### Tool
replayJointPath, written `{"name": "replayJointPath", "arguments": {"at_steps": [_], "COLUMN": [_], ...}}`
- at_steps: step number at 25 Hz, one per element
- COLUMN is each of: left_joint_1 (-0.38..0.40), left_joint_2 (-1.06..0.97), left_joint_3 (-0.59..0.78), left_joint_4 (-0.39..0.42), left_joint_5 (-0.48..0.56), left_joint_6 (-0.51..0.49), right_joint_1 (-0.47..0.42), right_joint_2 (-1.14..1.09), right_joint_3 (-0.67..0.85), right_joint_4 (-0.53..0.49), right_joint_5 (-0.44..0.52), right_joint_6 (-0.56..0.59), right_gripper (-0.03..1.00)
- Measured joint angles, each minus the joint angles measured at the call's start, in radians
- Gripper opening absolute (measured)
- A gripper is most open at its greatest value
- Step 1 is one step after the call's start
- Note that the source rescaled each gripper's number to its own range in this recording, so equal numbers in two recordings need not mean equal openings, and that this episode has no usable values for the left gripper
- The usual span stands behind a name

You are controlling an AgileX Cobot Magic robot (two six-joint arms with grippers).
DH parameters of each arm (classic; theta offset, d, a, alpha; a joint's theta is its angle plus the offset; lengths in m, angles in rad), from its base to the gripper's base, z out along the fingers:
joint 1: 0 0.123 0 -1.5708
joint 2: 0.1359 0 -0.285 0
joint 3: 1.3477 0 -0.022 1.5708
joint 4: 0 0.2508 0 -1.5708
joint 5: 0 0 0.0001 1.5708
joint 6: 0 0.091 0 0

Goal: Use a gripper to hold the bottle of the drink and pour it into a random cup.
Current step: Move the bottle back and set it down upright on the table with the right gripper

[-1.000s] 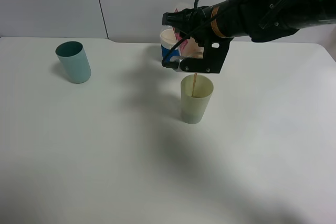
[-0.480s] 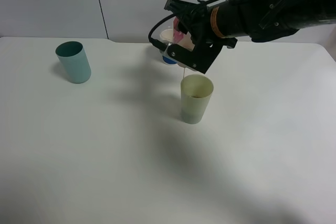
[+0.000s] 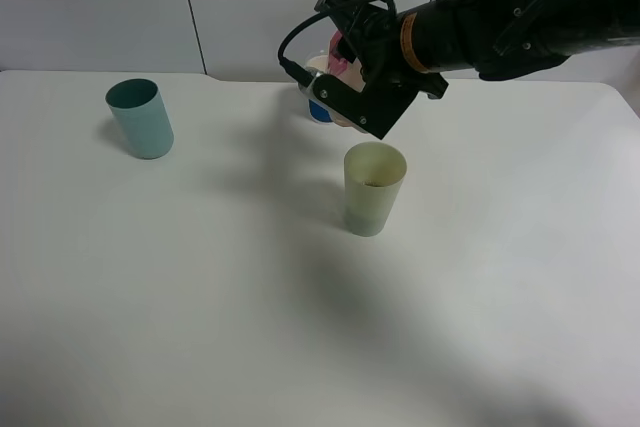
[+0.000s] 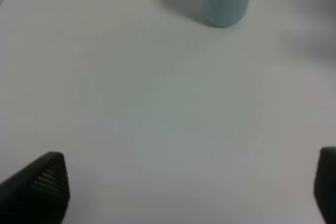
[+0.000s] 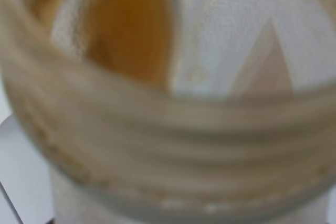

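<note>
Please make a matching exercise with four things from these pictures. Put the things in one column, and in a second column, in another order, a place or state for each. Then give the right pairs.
Things:
1. teal cup
2. yellow-green cup
3. bottle
4. left gripper

Places or states:
A. held in the right gripper, above the table
B. open, holding nothing
C. alone at the far left of the table
D. near the middle, just below the right gripper

Pairs: 1-C, 2-D, 3-A, 4-B
</note>
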State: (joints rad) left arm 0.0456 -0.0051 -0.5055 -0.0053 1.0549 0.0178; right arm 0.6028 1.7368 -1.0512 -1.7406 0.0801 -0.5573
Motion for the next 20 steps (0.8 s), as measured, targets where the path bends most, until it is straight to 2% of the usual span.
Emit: {"name": "replayJointPath", "arguments": {"at_steps": [4, 11, 16, 20], "left_joint_1": [0.000, 0.000, 0.000, 0.000], "left_joint_2": [0.000, 0.000, 0.000, 0.000], "left_joint_3": [0.000, 0.000, 0.000, 0.000], "left_joint_4": [0.005, 0.005, 0.005, 0.005], "left_joint_5": [0.000, 0.000, 0.000, 0.000], "left_joint_6": [0.000, 0.000, 0.000, 0.000], "right_joint_1": [0.000, 0.000, 0.000, -0.018], "right_joint_2": [0.000, 0.000, 0.000, 0.000], "right_joint_3": [0.000, 0.000, 0.000, 0.000], "right_joint_4": [0.008, 0.037, 0.053, 0.064], "right_joint_5": [-0.008, -0.008, -0.027, -0.103], "right_joint_6": [0.078, 0.344, 0.630, 0.845], "right_gripper": [0.02, 0.02, 0.01, 0.02]}}
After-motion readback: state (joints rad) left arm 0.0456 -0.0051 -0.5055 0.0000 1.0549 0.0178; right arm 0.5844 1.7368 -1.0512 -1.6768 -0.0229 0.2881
